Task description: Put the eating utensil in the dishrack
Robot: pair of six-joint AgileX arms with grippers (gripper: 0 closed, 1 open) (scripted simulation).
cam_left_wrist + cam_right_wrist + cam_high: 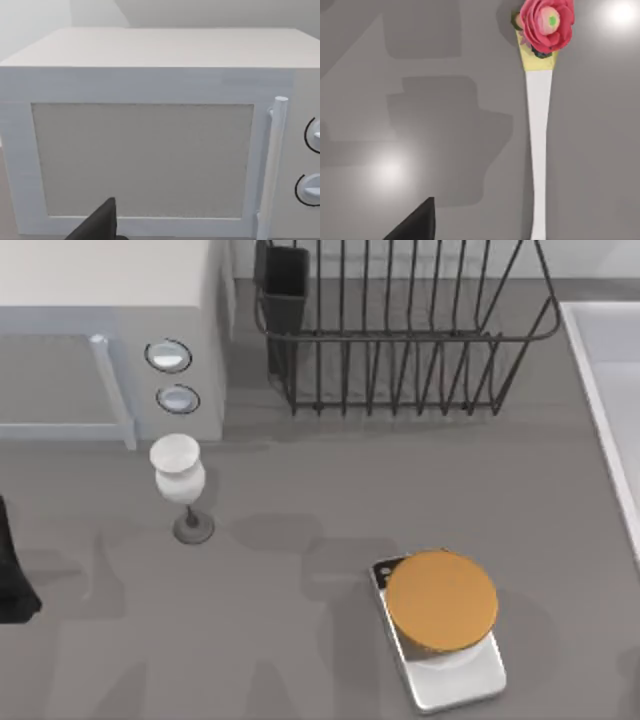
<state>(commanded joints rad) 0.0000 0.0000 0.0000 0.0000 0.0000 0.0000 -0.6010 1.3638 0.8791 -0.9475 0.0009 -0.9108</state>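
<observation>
The eating utensil [539,145] lies flat on the grey table in the right wrist view; it has a long white handle and a yellow neck topped by a pink flower. A black part of my right gripper [415,225] shows beside it, apart from the handle. The dishrack [400,337], a black wire basket with a dark cup [285,285] at its left corner, stands at the back middle of the table. My left arm [12,575] is at the table's left edge, and a black part of its gripper [100,225] faces the microwave.
A white microwave [110,300] fills the back left, with its door and handle close in the left wrist view [145,155]. A white wine glass [178,475] stands in front of it. An orange round lid on a silver scale [441,600] sits front right. A white basin edge [605,370] runs along the right.
</observation>
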